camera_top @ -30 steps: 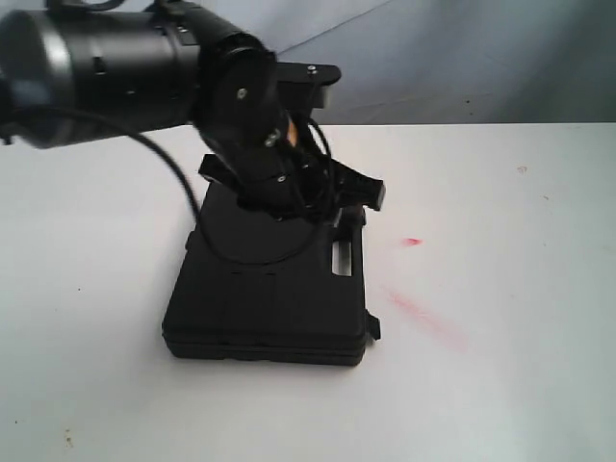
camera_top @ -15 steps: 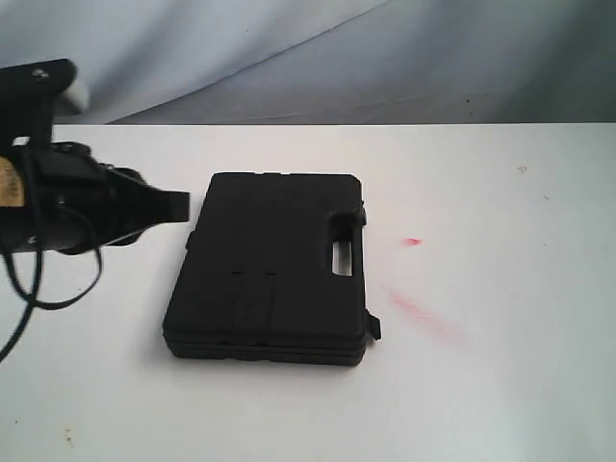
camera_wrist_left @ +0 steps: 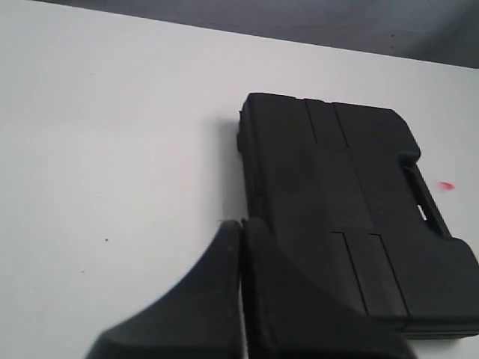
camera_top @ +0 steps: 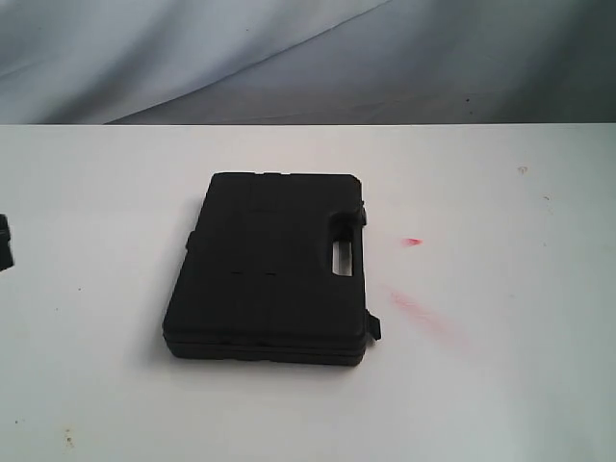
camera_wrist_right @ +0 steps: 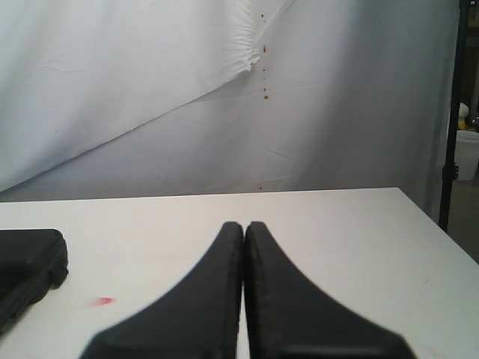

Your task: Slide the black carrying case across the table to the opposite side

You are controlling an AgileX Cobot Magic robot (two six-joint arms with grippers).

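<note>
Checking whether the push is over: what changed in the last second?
The left gripper, which was over the black carrying case, pulled away toward the exterior view's left edge, shut and holding nothing. The case stayed put on the table.

The black carrying case [camera_top: 269,269] lies flat on the desk [camera_top: 500,395], with open white top running wide around it on every side. Off its handle side there are only flat red smears [camera_top: 423,316], nothing to catch on. The left claw [camera_wrist_left: 241,224], tips pressed together, hangs well off the side opposite the handle. The right claw [camera_wrist_right: 243,224], likewise closed, sits out beyond the handle side. Past the case's far edge, a draped sheet [camera_top: 289,58] walls off the back.
</note>
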